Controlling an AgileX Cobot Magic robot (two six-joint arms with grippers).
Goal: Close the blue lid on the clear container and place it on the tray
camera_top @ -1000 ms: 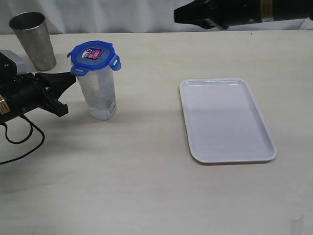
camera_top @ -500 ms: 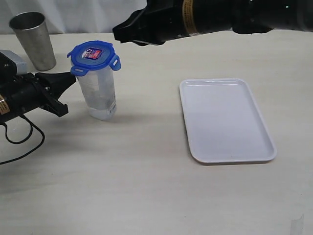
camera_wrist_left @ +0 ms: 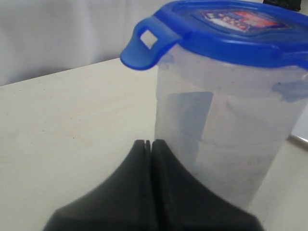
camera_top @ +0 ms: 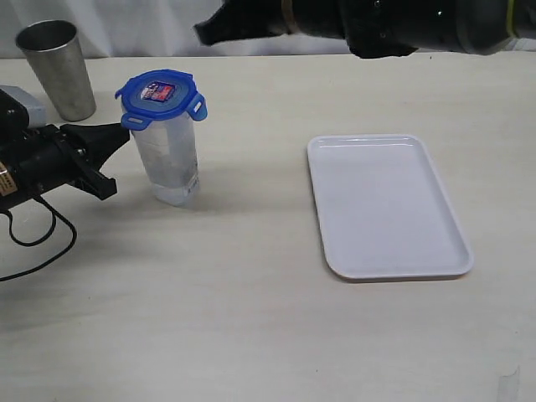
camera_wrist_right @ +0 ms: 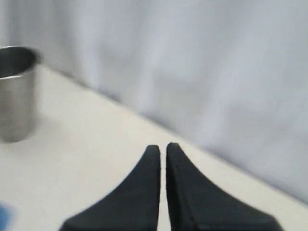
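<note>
- The container (camera_top: 170, 163) stands upright on the surface (camera_top: 251, 318) at left, the lid (camera_top: 161, 94) sitting on top of it.
- The cup (camera_top: 57, 69) stands behind it, further left.
- The tray (camera_top: 385, 209) lies flat at right, well apart from both.
- The left pincer (camera_top: 127, 132) points in just beside the container's left side, under the lid's edge.
- The right pincer (camera_top: 201, 32) hangs above the surface's back edge, behind the container.

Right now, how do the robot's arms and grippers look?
Both are black. The left gripper ends in two tapered fingers; a thin black cable loops beside its arm. The right gripper is likewise tapered; its arm carries narrow gold bands.
</note>
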